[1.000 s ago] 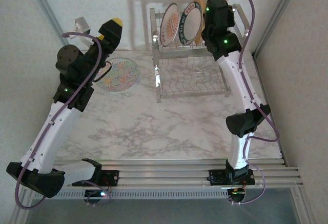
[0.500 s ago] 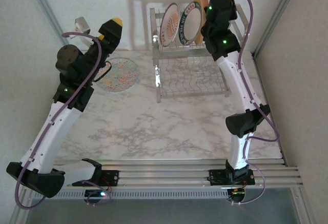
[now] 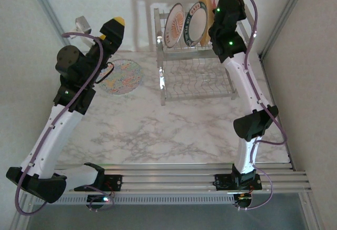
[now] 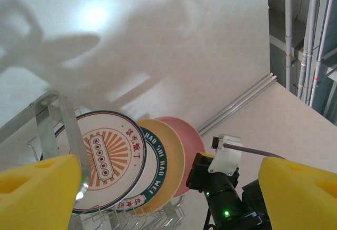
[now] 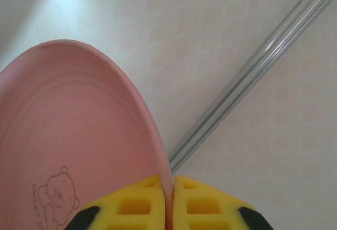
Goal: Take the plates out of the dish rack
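Note:
The chrome dish rack stands at the back middle of the table. Its upper tier holds an orange sunburst plate, a green-rimmed plate and a yellow plate, all on edge. My right gripper is shut on the rim of the pink plate, at the right end of that row. My left gripper hangs open above the floral plate, which lies flat on the table left of the rack. The left wrist view looks at the row: sunburst plate, green-rimmed plate, yellow plate, pink plate.
The right arm leans over the rack's right end. A small grey bracket sits at the back left. Enclosure walls with metal corner posts close in both sides. Bare marble table lies in front of the rack.
My right wrist has shifted slightly up and to the right with the pink plate in its grip. The left arm has barely moved.

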You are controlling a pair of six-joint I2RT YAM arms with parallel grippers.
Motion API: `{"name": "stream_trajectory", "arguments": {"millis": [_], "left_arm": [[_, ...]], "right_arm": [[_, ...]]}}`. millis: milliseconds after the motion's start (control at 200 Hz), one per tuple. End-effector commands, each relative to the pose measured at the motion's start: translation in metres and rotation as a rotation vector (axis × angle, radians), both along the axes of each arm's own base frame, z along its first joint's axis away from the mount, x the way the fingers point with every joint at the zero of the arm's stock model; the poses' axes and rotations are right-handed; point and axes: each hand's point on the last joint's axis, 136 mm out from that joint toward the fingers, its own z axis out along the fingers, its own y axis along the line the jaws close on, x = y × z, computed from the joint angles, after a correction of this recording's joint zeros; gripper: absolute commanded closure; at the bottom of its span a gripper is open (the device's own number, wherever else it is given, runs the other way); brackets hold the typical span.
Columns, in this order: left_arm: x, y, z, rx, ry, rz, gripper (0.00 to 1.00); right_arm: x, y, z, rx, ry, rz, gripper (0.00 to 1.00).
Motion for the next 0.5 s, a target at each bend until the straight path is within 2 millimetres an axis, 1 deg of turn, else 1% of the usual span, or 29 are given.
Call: {"name": "stream_trajectory", "arguments": {"millis": [0, 315, 496], "left_arm": [[-0.017, -0.002, 0.026, -0.024, -0.065, -0.034, 0.13], [-0.016, -0.006, 0.023, -0.034, -0.06, -0.049, 0.13], [-0.016, -0.013, 0.023, -0.044, -0.057, -0.074, 0.13]], "right_arm": [[-0.033, -0.028, 0.048, 0.036, -0.135, -0.06, 1.0], [-0.055, -0.047, 0.074, 0.054, -0.199, -0.083, 1.0], [-0.075, -0.064, 0.093, 0.072, -0.248, -0.106, 1.0]]}}
